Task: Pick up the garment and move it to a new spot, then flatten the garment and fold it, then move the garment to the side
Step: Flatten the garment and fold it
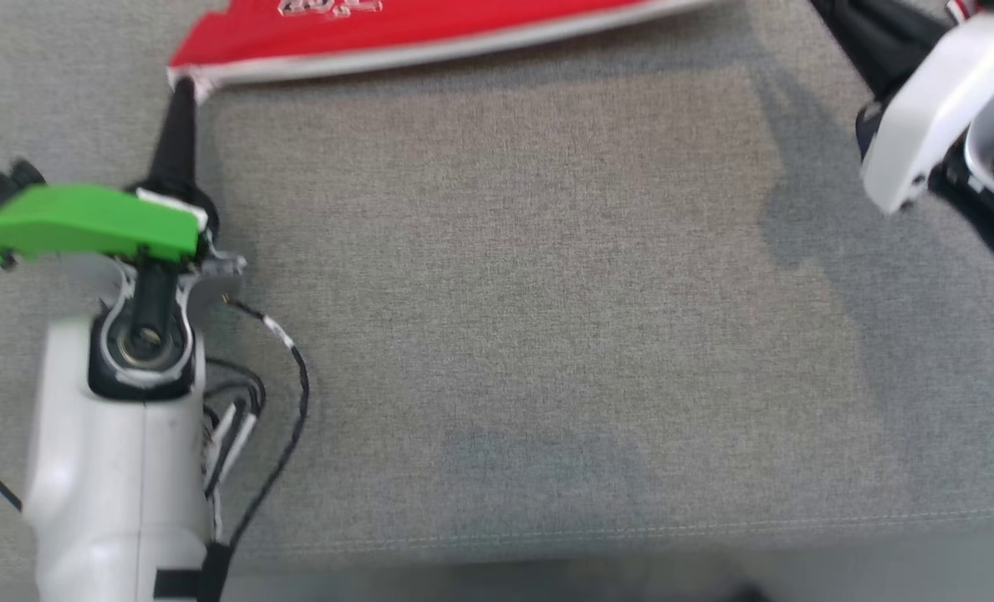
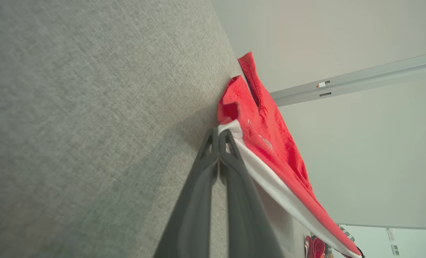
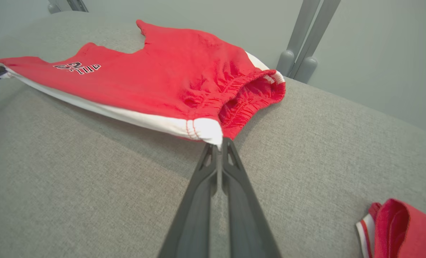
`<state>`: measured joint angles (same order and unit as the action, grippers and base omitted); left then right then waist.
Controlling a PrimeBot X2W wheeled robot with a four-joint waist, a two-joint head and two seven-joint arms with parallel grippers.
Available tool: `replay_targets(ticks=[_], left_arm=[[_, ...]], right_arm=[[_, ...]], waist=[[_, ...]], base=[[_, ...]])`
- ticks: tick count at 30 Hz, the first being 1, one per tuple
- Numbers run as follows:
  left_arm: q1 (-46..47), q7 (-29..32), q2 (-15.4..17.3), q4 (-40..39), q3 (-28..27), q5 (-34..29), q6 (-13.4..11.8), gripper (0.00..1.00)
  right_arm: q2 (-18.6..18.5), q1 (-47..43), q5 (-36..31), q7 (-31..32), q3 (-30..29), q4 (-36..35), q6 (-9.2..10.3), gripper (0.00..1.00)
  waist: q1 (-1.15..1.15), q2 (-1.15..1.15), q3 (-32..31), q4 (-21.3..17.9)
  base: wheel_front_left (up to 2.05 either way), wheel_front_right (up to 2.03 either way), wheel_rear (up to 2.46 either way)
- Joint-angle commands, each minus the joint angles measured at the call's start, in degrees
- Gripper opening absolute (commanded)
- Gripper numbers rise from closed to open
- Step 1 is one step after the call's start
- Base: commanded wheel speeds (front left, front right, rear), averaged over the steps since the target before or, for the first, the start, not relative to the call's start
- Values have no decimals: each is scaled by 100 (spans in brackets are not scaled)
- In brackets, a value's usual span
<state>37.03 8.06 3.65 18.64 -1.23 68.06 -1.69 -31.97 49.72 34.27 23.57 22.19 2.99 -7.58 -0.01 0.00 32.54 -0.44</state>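
Observation:
The garment (image 3: 170, 79) is a pair of red shorts with a white side stripe and a small printed logo, stretched out over the grey padded surface (image 1: 505, 318). My left gripper (image 1: 184, 84) is shut on one white-striped hem corner of the garment (image 1: 396, 33), which crosses the top edge of the head view. The left wrist view looks along the shut fingers (image 2: 218, 134) to the same corner of the garment (image 2: 266, 143). My right gripper (image 3: 218, 141) is shut on the white waistband corner by the elastic opening. The taut stripe edge runs between both grips.
Another red and white piece of clothing (image 3: 399, 225) lies folded at the lower right of the right wrist view. Two grey metal posts (image 3: 306, 39) stand behind the surface's far edge. The surface's front seam (image 1: 630, 527) runs near the head view's bottom.

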Motion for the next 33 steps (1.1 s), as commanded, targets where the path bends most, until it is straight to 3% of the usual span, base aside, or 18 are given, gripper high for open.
replay_targets(ticks=[1,7,18,26,33], left_arm=[[-409,12,2,68,0,61,-88,0],[-1228,-90,-11,-154,46,207,-146,0],[-2707,-322,-21,-922,173,241,-277,0],[-3785,-418,-34,-1664,327,208,-470,0],[-4455,-170,82,-2401,559,94,-667,0]], right_arm=[[-92,-315,28,165,-113,-129,17,0],[-159,-1508,107,859,-456,-687,18,0],[111,-2765,-146,955,-696,-616,21,0],[242,-3644,-43,1067,-902,-776,21,0],[164,-4509,227,1740,-1220,-1332,18,0]], waist=[[1,0,-428,141],[1,0,-993,184],[1,0,-1674,254],[1,0,-1948,347],[1,0,-2020,410]], base=[[0,0,0],[0,0,0],[0,0,0],[0,0,0],[0,0,0]])
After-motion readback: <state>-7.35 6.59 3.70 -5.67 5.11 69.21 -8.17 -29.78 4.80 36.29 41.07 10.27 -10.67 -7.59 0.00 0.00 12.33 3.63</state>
